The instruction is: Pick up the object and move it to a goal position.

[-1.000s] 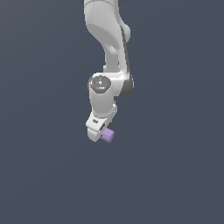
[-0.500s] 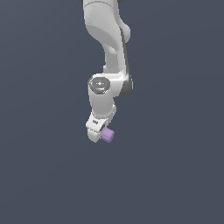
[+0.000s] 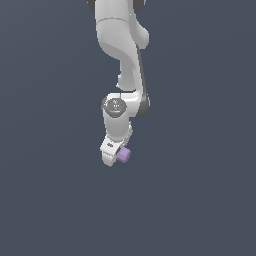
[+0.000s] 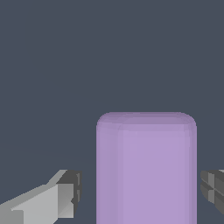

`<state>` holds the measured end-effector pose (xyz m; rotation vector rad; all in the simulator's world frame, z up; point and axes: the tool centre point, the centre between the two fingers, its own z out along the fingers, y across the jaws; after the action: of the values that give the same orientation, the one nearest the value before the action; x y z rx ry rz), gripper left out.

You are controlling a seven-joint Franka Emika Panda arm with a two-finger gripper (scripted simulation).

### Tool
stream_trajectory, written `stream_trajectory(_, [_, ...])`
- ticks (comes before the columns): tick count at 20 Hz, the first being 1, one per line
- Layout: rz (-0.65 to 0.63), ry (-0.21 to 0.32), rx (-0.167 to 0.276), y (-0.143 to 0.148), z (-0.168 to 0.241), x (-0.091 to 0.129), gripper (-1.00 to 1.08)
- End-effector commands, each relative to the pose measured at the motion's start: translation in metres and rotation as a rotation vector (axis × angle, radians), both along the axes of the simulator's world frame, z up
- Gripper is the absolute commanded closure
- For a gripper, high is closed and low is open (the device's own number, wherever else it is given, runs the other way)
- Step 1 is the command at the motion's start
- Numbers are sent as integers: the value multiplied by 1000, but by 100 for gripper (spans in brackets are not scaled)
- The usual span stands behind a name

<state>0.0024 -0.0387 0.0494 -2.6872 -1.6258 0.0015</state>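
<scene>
The object [image 3: 124,155] is a small light-purple block with rounded edges, showing at the low end of the white arm in the exterior view. In the wrist view the object [image 4: 146,170] stands between the two fingers of my gripper [image 4: 140,192]. A dark gap separates the block from the light-grey finger [image 4: 61,199], and a thinner gap separates it from the other finger [image 4: 213,188]. The gripper [image 3: 117,159] is open around the block, with neither pad seen touching it. The block's lower part runs out of the wrist view.
The white arm [image 3: 122,60] comes down from the top of the exterior view to the wrist [image 3: 116,107]. Everything around it is a plain dark grey-blue ground [image 3: 200,200] with no other objects, edges or markers.
</scene>
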Motion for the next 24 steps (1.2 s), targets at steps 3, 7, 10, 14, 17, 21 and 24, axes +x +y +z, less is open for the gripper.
stream_trajectory(3, [1, -1, 0, 0, -10, 1, -92])
stream_trajectory(7, [1, -1, 0, 0, -10, 1, 108])
stream_trajectory(10, [1, -1, 0, 0, -10, 1, 108])
stream_trajectory(14, [1, -1, 0, 0, -10, 1, 108])
stream_trajectory(17, [0, -2, -1, 0, -9, 2, 108])
stream_trajectory(21, [0, -2, -1, 8, -6, 8, 108])
stream_trajectory(24, [0, -2, -1, 18, -2, 16, 108])
